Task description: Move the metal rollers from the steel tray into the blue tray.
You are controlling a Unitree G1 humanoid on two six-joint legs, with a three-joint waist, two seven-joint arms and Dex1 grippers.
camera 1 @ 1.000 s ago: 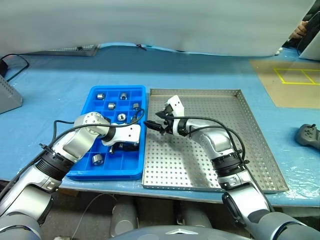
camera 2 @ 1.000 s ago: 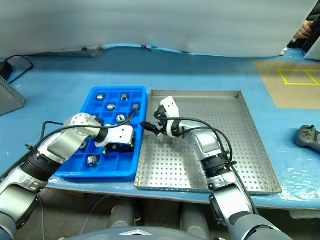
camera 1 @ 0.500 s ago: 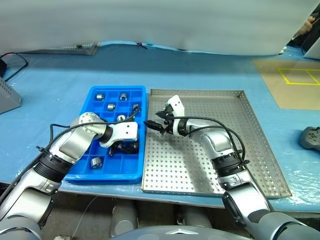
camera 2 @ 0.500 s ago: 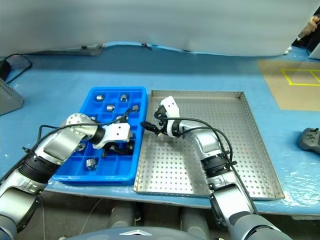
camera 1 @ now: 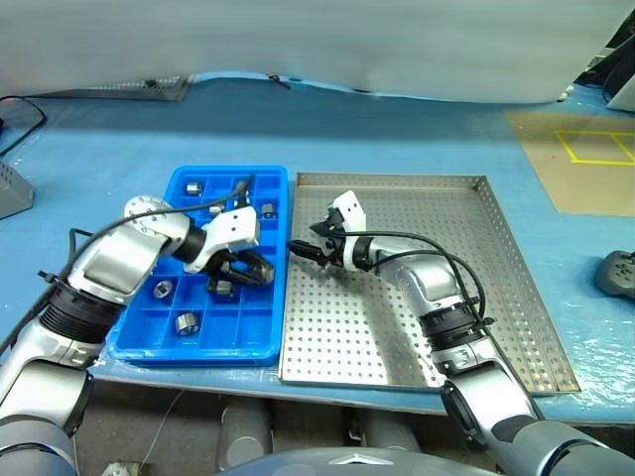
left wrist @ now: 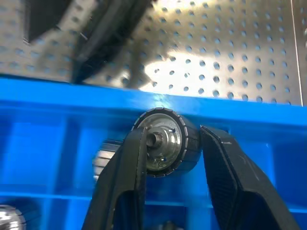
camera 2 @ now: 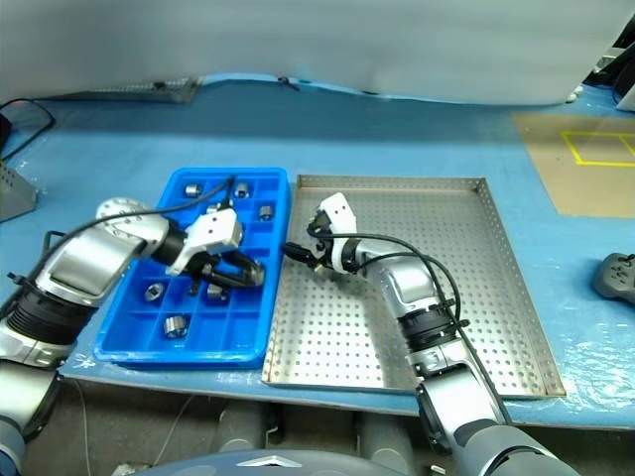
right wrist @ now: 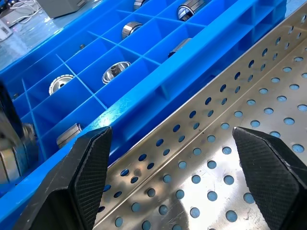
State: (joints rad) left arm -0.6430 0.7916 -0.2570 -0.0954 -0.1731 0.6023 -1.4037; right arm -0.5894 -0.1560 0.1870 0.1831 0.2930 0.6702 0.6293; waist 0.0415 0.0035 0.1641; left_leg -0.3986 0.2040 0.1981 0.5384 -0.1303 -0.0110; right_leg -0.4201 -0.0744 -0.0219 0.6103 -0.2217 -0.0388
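Left gripper clamps a roller; no writing legible.

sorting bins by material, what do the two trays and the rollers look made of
Steel tray: thin sheet metal, dull silver, perforated floor with soft glare.
Blue tray: looks like moulded plastic, glossy uniform blue with thin grid walls.
Rollers: polished metal, likely steel; bright mirror-like reflections and a ribbed rim.
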